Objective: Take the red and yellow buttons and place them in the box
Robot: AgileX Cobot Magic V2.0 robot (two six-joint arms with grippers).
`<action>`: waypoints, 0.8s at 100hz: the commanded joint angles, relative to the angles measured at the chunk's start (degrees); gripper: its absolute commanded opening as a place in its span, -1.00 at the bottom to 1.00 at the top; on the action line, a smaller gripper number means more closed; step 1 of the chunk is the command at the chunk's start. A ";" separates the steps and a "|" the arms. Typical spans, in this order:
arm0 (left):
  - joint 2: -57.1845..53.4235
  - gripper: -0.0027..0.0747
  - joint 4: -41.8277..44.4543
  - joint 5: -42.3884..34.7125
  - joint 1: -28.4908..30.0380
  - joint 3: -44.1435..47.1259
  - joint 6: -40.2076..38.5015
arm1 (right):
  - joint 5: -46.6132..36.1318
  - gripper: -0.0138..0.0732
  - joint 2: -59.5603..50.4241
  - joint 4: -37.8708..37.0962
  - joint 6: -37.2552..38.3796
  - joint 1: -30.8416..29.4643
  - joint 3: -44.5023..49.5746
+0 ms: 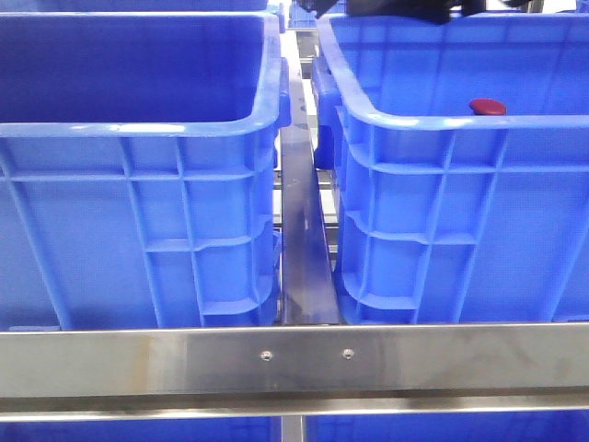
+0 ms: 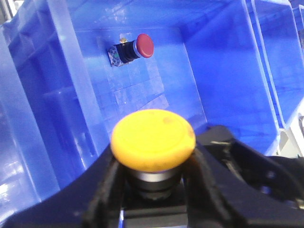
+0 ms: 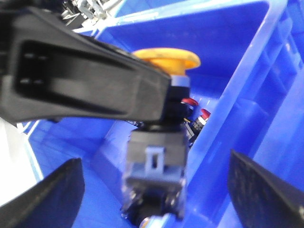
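Yellow button [image 2: 153, 138] pinched in left gripper [image 2: 154, 190] over blue box [image 2: 228, 71]; red button [image 2: 144, 45] on floor; right gripper [image 3: 152, 190] jaws spread.

Two blue crates [image 1: 138, 184], yellow button [image 2: 153, 138]

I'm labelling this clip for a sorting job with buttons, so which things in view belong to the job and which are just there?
Part of the job:
- yellow button, gripped by the left hand
- red button, lying on a crate floor
- red cap, in the right blue crate

Just there:
- left blue crate
- metal frame rail
- right hand, open
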 commanded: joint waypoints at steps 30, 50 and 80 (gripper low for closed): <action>-2.67 -0.66 -3.40 -2.14 -0.38 -1.59 0.51 | 1.06 0.25 -0.61 3.28 0.03 0.62 -3.16; -2.67 0.12 -3.28 -1.89 -0.38 -1.59 1.42 | 1.60 -0.20 -0.61 3.28 0.03 0.62 -3.16; -2.80 0.75 -3.51 -2.00 -0.38 -1.59 1.42 | 1.62 -0.19 -0.72 3.22 0.03 0.05 -3.16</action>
